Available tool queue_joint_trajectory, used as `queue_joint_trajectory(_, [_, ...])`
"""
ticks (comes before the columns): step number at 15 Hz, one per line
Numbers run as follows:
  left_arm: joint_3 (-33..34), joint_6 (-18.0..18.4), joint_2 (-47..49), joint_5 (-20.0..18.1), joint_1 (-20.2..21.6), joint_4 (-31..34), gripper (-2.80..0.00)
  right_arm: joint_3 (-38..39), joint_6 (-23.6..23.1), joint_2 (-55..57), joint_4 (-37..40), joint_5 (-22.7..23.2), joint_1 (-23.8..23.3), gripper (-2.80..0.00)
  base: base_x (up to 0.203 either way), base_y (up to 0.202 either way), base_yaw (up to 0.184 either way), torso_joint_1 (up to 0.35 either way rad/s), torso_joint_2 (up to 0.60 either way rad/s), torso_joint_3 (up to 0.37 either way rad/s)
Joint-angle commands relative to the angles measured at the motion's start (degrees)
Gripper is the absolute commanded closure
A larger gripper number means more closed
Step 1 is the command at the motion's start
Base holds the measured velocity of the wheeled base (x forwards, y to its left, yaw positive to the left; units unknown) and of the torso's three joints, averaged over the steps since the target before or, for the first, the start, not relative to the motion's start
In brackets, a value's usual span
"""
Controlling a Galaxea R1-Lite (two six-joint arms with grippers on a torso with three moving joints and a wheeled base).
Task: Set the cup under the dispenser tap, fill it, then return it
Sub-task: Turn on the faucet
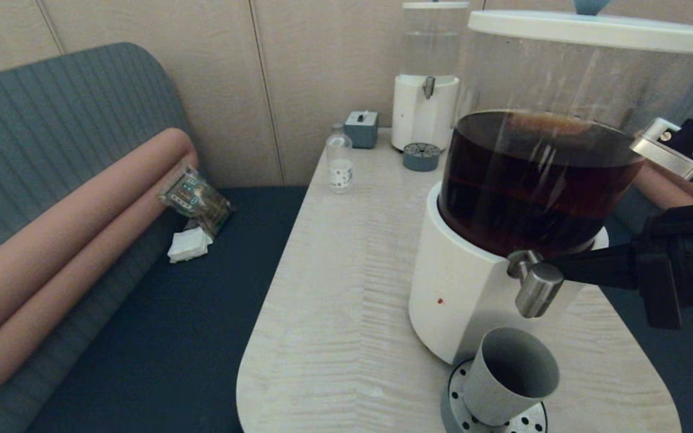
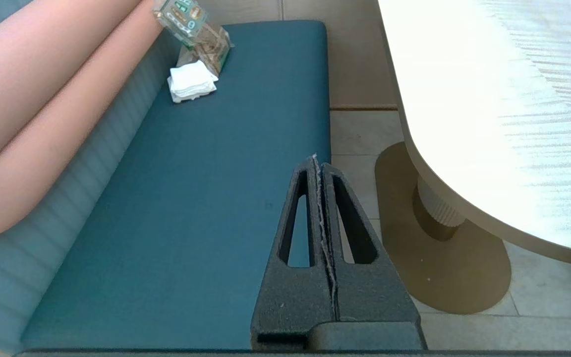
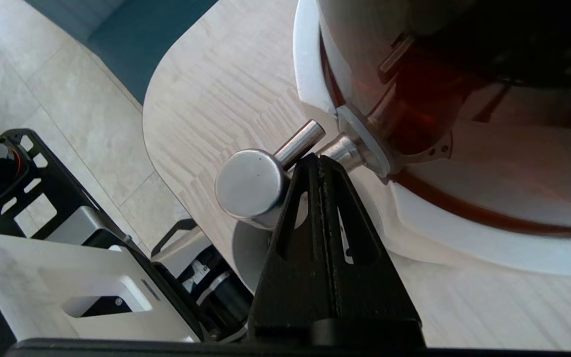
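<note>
The grey cup [image 1: 512, 376] stands on a perforated drip tray [image 1: 458, 408], directly below the steel dispenser tap [image 1: 537, 290] of the large white-based dispenser [image 1: 461, 288] with the dark brown tank. My right gripper [image 1: 557, 269] reaches in from the right, shut with nothing between its fingers. Its tip [image 3: 317, 159] presses against the tap [image 3: 251, 184] where the lever rod meets the stem. Part of the cup [image 3: 246, 250] shows under the tap. No stream of liquid is visible. My left gripper [image 2: 317, 161] is shut and empty, parked over the blue bench seat beside the table.
At the back of the table [image 1: 334, 313] stand a smaller clear-tank dispenser [image 1: 425, 90], its round grey tray [image 1: 421, 156], a small glass bottle [image 1: 340, 161] and a grey box [image 1: 361, 128]. A snack packet [image 1: 195, 197] and napkins [image 1: 189, 245] lie on the bench.
</note>
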Motion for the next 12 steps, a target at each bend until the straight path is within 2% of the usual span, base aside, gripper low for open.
queue_joint_trajectory(1, [0.0, 0.02, 0.09, 0.0, 0.03, 0.02, 0.0, 0.32, -0.03, -0.02, -0.23, 0.7, 0.67, 0.0, 0.0, 0.0, 0.0, 0.0, 0.0, 0.0])
queue_joint_trajectory(12, [0.0, 0.02, 0.09, 0.0, 0.03, 0.02, 0.0, 2.98, -2.22, -0.2, -7.14, 1.16, 0.95, 0.0, 0.0, 0.0, 0.0, 0.0, 0.0, 0.0])
